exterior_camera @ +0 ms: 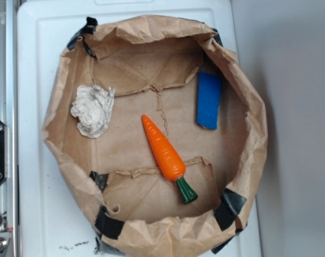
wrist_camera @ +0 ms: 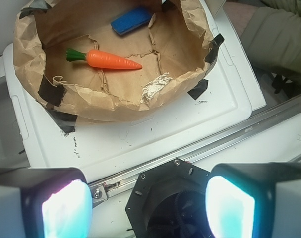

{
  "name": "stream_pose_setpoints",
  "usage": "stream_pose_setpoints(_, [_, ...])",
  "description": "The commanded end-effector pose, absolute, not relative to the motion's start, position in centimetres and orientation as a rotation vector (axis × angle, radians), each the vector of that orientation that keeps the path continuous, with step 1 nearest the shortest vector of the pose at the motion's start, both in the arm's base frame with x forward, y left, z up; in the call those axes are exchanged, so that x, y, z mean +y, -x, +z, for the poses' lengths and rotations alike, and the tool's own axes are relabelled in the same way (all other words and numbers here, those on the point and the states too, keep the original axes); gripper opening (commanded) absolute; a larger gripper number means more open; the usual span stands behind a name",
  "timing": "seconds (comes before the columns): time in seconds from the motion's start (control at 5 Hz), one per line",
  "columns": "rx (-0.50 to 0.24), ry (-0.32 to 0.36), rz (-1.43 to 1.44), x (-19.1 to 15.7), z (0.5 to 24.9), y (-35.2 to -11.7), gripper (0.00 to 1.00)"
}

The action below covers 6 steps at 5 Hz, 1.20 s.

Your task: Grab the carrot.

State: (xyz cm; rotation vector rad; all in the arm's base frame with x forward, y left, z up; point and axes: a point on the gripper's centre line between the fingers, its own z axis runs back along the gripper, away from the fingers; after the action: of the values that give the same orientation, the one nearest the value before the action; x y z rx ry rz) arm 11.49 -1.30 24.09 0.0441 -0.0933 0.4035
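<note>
A robot lab bench: a brown paper bag [exterior_camera: 151, 225] patched with black tape lies on a white plastic lid [exterior_camera: 39, 43], beside a metal rail [wrist_camera: 229, 136].

Glossy plastic carrot [exterior_camera: 164, 153] in a crumpled, matt brown-paper tray [exterior_camera: 151, 235].

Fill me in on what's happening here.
Nothing is held yet. The gripper is open, well back from the paper-lined basin, outside its rim. The carrot lies untouched on the paper floor, with a blue sponge and a crumpled white wad apart from it.
</note>
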Motion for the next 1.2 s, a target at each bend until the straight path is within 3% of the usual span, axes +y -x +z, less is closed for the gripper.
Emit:
stream_pose_setpoints(0.0, [-0.159,-0.013,0.331,-0.7,22.8,-18.3,1.0])
stream_pose_setpoints(0.2, [-0.143,0.033,0.083,-0.9,21.3,-20.1,1.0])
stream_pose_setpoints(0.4, [-0.082,0.097,-0.16,-1.2,19.9,-20.4,1.0])
stream_pose_setpoints(0.6, [-0.08,0.05,-0.413,-1.9,19.5,-18.0,1.0])
stream_pose_setpoints(0.8, [-0.12,0.058,-0.599,-0.5,19.2,-16.9,1.0])
stream_pose_setpoints(1.0, [-0.12,0.058,-0.599,-0.5,19.2,-16.9,1.0])
